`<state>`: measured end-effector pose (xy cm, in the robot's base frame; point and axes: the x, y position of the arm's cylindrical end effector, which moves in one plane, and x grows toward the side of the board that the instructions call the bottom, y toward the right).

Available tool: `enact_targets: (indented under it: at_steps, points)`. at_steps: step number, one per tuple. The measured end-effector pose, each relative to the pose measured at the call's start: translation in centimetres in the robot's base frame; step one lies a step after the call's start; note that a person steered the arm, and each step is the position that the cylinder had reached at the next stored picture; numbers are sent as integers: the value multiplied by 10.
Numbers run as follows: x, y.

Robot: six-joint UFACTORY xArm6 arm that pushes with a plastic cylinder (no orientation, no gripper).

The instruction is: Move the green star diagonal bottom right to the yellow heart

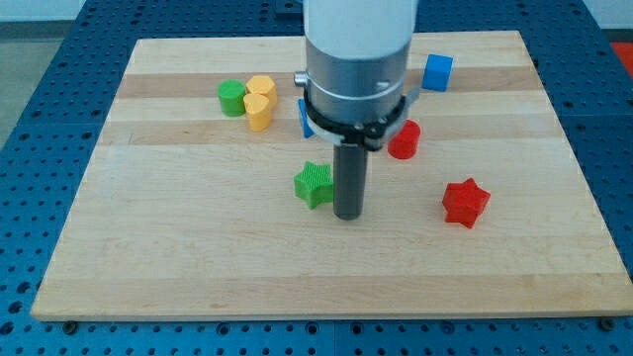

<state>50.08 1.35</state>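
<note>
My tip [348, 215] touches star [315, 184] on its right; no end effector to clench. Nudge slowly toward heart [258, 112], stop below-right.

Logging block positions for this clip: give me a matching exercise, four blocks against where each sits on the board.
Blocks:
1. green star
2. red star
3. blue cube
4. yellow heart

Places:
A. near the view's top edge, right of the arm
B. just left of my tip
C. farthest towards the view's right and bottom
D. beside the green round block, at upper left

Pairs: 1-B, 2-C, 3-A, 4-D
</note>
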Motion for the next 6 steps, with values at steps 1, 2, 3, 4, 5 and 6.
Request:
enact_targets:
  at_steps: [1,2,3,4,5,6]
  points:
    - [-24,-16]
    - [-47,-30]
    - [-71,-46]
    - [-91,-61]
    - [-97,-65]
    - [-57,-30]
